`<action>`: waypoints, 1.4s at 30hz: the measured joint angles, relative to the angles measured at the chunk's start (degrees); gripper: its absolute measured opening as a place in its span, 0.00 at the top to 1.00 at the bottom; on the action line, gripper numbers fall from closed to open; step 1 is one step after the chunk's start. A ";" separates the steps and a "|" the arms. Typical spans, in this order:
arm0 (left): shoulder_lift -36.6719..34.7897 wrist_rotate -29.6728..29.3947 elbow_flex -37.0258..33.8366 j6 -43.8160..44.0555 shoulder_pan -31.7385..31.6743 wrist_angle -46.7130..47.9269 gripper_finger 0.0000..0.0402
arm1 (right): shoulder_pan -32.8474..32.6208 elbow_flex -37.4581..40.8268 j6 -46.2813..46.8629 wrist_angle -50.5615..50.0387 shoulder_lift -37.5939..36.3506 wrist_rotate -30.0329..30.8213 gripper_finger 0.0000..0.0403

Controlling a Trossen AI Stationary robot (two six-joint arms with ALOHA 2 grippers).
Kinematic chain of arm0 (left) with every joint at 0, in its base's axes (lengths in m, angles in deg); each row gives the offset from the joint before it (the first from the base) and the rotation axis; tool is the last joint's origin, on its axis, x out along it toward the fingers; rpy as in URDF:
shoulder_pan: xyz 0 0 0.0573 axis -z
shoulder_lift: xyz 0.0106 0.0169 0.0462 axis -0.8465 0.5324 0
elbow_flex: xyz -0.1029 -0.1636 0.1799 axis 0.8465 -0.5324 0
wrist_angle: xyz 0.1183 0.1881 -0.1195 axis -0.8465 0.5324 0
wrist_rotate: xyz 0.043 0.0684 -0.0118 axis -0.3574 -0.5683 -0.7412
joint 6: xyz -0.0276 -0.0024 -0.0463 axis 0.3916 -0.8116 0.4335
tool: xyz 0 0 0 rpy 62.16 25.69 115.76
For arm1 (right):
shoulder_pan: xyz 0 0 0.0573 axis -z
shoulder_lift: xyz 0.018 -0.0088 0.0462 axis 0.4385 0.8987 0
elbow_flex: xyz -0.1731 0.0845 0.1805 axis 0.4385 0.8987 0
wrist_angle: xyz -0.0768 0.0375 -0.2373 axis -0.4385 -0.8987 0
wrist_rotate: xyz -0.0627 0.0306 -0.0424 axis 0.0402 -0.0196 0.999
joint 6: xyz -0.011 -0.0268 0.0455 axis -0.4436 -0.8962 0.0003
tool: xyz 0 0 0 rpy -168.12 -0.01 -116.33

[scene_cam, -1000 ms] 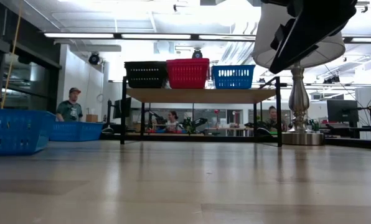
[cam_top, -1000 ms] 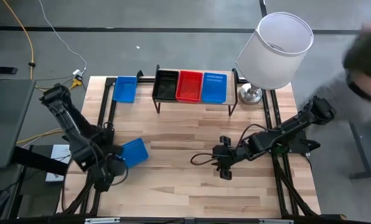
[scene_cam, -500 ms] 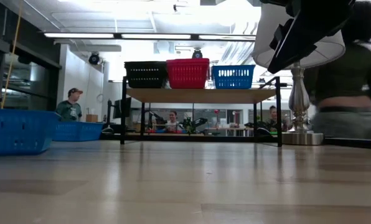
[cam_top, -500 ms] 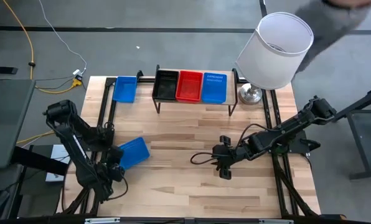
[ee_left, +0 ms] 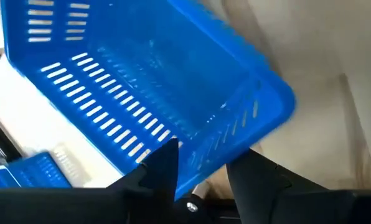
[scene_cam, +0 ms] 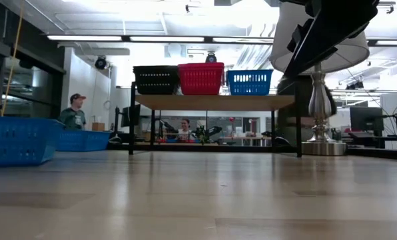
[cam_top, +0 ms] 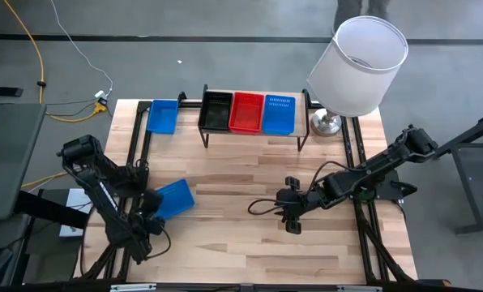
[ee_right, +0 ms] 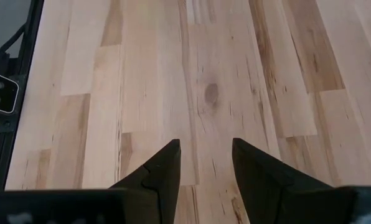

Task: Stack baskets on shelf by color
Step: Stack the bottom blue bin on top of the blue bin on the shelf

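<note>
We counted three blue perforated plastic baskets (cam_top: 173, 199), one red (cam_top: 246, 111), one black (cam_top: 216, 110); left pincer (ee_left: 201, 168) straddled the first's rim; right pincer (ee_right: 204, 163) released.

Two black jointed arms, looped cables

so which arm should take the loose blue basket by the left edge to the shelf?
Left. Its gripper already straddles that blue basket's wall. The right gripper hangs open over bare table, mid-right, farther away. Shelf sits at the back.

Bright overhead ceiling lights (scene_cam: 185, 38), glare above; blue basket (ee_left: 148, 93) edge motion-blurred.
</note>
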 joint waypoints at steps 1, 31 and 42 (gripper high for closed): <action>0.00 0.06 0.00 0.47 -0.30 0.00 0.71 | 0.00 0.00 0.00 -0.01 0.00 -0.01 0.67; 6.31 -23.83 11.10 -35.33 -15.56 -24.92 1.00 | 4.15 -0.02 9.59 24.73 3.50 11.10 0.67; 16.75 -27.56 11.08 -48.87 -22.28 -37.08 1.00 | 9.22 0.00 17.70 24.36 12.44 11.58 0.67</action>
